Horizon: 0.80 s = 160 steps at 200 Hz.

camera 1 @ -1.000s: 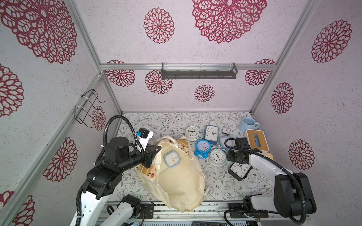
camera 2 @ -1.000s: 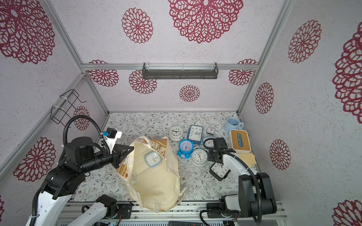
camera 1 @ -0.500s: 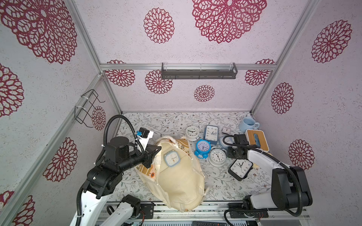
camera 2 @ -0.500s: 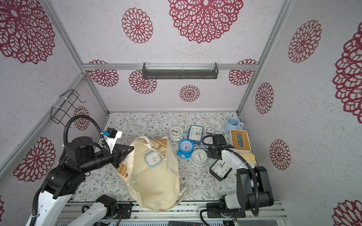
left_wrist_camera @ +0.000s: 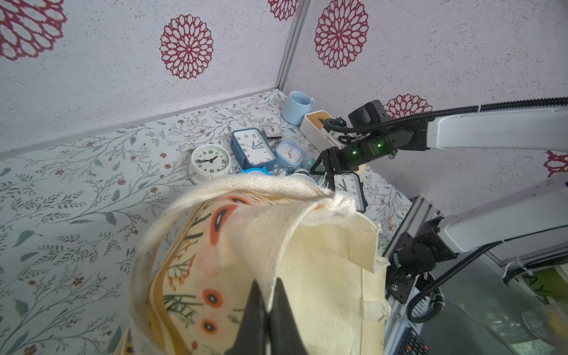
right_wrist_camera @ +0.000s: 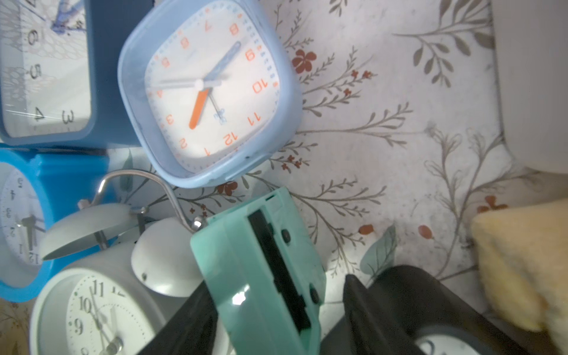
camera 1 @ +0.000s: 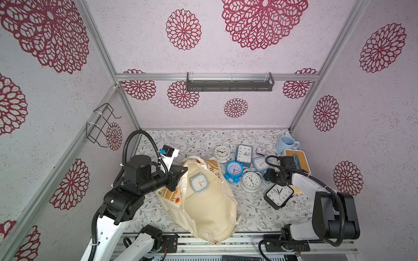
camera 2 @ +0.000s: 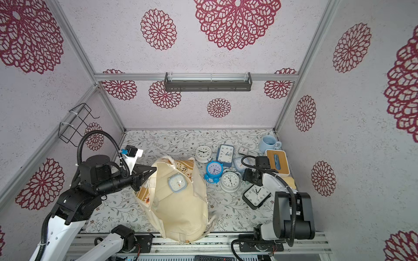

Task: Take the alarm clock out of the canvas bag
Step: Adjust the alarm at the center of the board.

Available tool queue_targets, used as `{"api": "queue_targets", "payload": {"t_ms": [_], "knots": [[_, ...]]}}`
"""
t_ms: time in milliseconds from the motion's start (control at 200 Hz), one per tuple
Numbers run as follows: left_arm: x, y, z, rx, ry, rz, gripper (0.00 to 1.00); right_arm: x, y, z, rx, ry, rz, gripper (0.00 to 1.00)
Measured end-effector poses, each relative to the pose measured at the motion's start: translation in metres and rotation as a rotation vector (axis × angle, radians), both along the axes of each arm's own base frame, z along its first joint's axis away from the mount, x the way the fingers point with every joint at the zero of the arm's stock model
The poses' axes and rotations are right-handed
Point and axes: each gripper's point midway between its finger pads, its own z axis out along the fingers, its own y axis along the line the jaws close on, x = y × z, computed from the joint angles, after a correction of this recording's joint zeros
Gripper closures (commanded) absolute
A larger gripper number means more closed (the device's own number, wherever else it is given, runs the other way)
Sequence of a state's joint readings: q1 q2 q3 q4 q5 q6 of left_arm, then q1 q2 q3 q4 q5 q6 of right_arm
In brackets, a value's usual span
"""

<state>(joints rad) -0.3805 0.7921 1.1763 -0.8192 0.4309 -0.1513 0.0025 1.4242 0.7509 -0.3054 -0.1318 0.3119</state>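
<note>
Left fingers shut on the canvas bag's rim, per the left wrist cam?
Yes, the left gripper has its fingers pressed together on the cream edge of the canvas bag.

White links, blk joints, ribbed blk cables, green LEDs

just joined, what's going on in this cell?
The left gripper is shut on the rim of the canvas bag, holding it up. A pale blue square clock lies on the bag's cream cloth, untouched. The right gripper hangs open over the clock pile, jaws either side of a mint-green plastic piece, beside the black square clock.
</note>
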Motion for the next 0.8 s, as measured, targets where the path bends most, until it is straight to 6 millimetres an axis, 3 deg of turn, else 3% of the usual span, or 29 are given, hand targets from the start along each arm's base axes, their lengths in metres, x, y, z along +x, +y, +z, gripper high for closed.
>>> {"api": "queue_targets", "payload": {"t_ms": [160, 240, 450, 580, 801], "knots": [[0.0, 0.0, 0.001, -0.003, 0.001, 0.0, 1.0, 0.007, -0.007, 0.006, -0.033, -0.014, -0.022, 0.27], [0.0, 0.0, 0.001, -0.004, 0.0, 0.0, 1.0, 0.012, -0.009, 0.011, -0.044, -0.029, -0.029, 0.36], [-0.001, 0.0, 0.005, -0.009, -0.004, 0.001, 1.0, 0.018, -0.013, 0.008, -0.069, -0.027, -0.032, 0.49], [-0.001, 0.0, 0.005, -0.009, -0.004, 0.001, 1.0, 0.019, -0.018, 0.007, -0.092, -0.027, -0.046, 0.64], [0.001, -0.001, 0.004, -0.01, 0.002, 0.002, 1.0, 0.03, -0.019, 0.011, -0.062, -0.101, -0.043, 0.7]]}}
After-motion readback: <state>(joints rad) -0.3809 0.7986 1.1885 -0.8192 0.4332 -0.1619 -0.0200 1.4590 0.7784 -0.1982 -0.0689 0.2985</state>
